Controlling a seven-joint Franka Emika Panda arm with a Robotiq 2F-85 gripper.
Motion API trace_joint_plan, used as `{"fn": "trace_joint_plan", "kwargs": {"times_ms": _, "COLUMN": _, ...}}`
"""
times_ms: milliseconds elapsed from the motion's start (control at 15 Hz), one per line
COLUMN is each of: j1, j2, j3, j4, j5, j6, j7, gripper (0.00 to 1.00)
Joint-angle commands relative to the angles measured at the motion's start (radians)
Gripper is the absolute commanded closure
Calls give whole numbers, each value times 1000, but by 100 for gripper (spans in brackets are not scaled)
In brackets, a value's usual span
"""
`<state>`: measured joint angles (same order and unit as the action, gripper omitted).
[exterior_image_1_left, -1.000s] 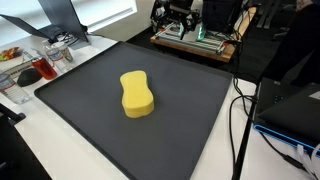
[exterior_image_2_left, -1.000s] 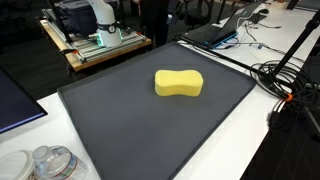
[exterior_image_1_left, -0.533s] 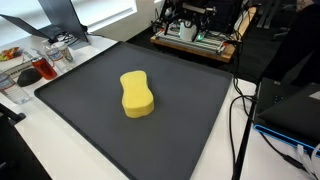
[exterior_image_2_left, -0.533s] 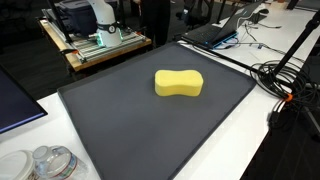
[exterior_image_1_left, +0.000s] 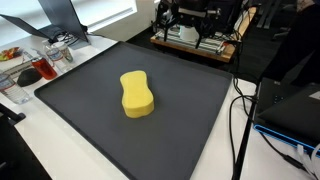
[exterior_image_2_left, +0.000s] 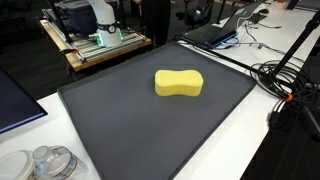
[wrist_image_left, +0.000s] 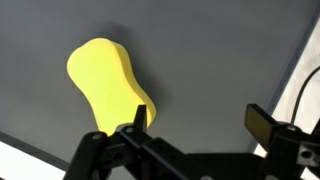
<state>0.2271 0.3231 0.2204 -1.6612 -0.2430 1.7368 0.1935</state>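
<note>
Yellow, one sponge (wrist_image_left: 103, 82) lies upper left in the wrist view on one dark mat (wrist_image_left: 220, 50). The gripper (wrist_image_left: 197, 125), at the bottom, gapes wide, empty.

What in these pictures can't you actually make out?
Gripper: the wrist view's bottom edge cuts off all but its open fingers.
Sponge: its lower end is hidden behind a finger in the wrist view.
Containers: at the bottom edge of an exterior view, too small and blurred to tell their contents.
</note>
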Motion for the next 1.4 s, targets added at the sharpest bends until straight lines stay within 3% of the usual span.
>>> {"fn": "trace_joint_plan", "kwargs": {"times_ms": 0, "j1": 22, "j2": 95, "j3": -42, "j4": 163, "j5": 72, "j6": -7, "j7": 109, "gripper": 0}}
{"fn": "trace_joint_plan", "kwargs": {"times_ms": 333, "j1": 36, "j2": 156, "j3": -101, "j4": 281, "j5": 66, "j6": -1, "j7": 264, "gripper": 0}}
{"fn": "trace_joint_plan", "kwargs": {"times_ms": 400, "j1": 16, "j2": 162, "j3": -80, "j4": 297, "j5": 95, "j6": -26, "j7": 124, "gripper": 0}}
{"fn": "trace_joint_plan", "kwargs": {"times_ms": 467, "j1": 30, "j2": 125, "j3": -96, "j4": 230, "j5": 70, "j6": 14, "j7": 186, "gripper": 0}}
{"fn": "trace_joint_plan", "kwargs": {"times_ms": 867, "j1": 30, "j2": 147, "j3": -97, "j4": 264, "j5": 77, "j6": 5, "j7": 140, "gripper": 0}}
{"fn": "trace_joint_plan", "kwargs": {"times_ms": 1000, "j1": 41, "j2": 200, "j3": -100, "j4": 333, "j5": 100, "j6": 42, "j7": 211, "gripper": 0}}
{"fn": "trace_joint_plan", "kwargs": {"times_ms": 1200, "j1": 62, "j2": 277, "j3": -110, "j4": 447, "j5": 151, "j6": 6, "j7": 346, "gripper": 0}}
{"fn": "trace_joint_plan", "kwargs": {"times_ms": 1333, "j1": 97, "j2": 326, "j3": -141, "j4": 507, "j5": 122, "j6": 10, "j7": 452, "gripper": 0}}
